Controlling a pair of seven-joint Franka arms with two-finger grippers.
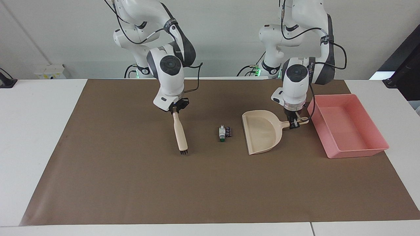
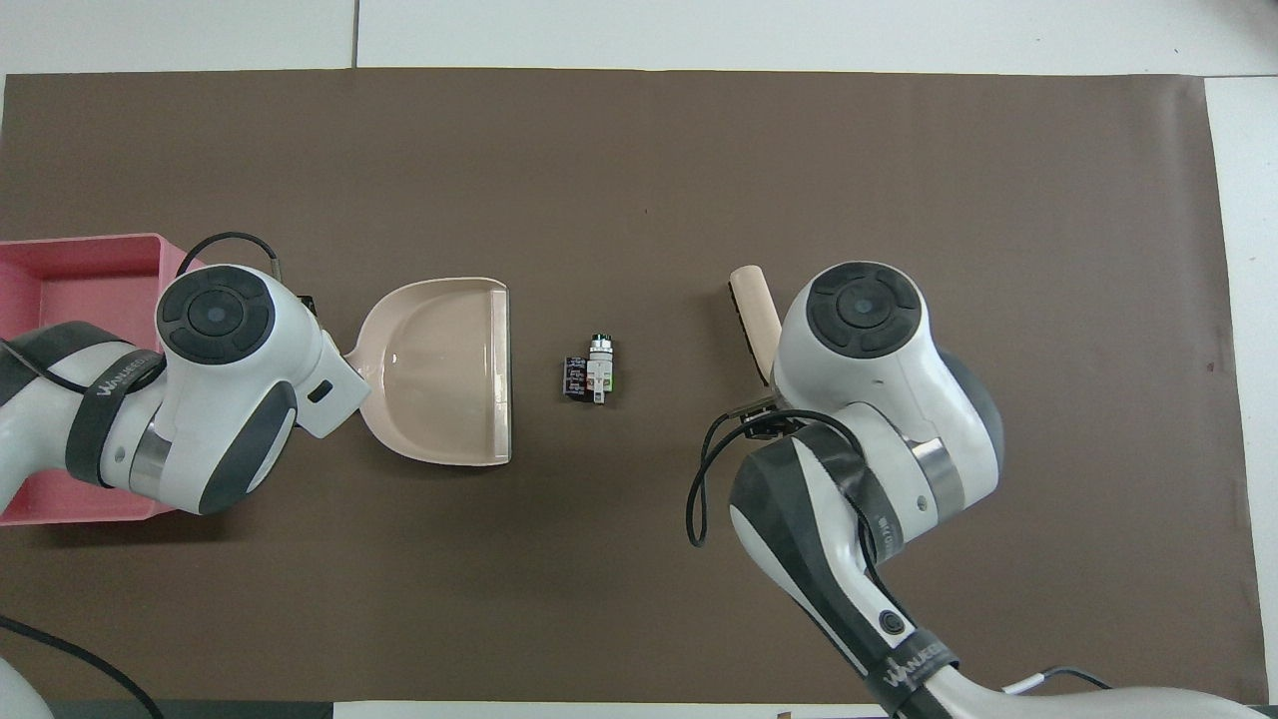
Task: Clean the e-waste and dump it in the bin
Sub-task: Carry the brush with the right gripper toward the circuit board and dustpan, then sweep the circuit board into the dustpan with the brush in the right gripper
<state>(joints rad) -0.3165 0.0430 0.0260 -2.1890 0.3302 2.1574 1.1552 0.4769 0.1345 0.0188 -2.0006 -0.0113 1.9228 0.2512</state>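
The e-waste [image 1: 224, 132], a white bit with a green tip and a small black board, lies mid-mat; it also shows in the overhead view [image 2: 592, 371]. My left gripper [image 1: 295, 124] is shut on the handle of the beige dustpan [image 1: 262, 131], whose mouth faces the e-waste a short gap away [image 2: 444, 369]. My right gripper [image 1: 176, 108] is shut on the handle of a beige brush [image 1: 180, 132] with black bristles [image 2: 756, 320], which hangs low over the mat toward the right arm's end from the e-waste. The pink bin [image 1: 357, 152] stands beside the dustpan toward the left arm's end.
A brown mat [image 1: 210, 190] covers the white table [image 1: 32, 131]. Only part of the pink bin [image 2: 80, 300] shows in the overhead view, partly under my left arm.
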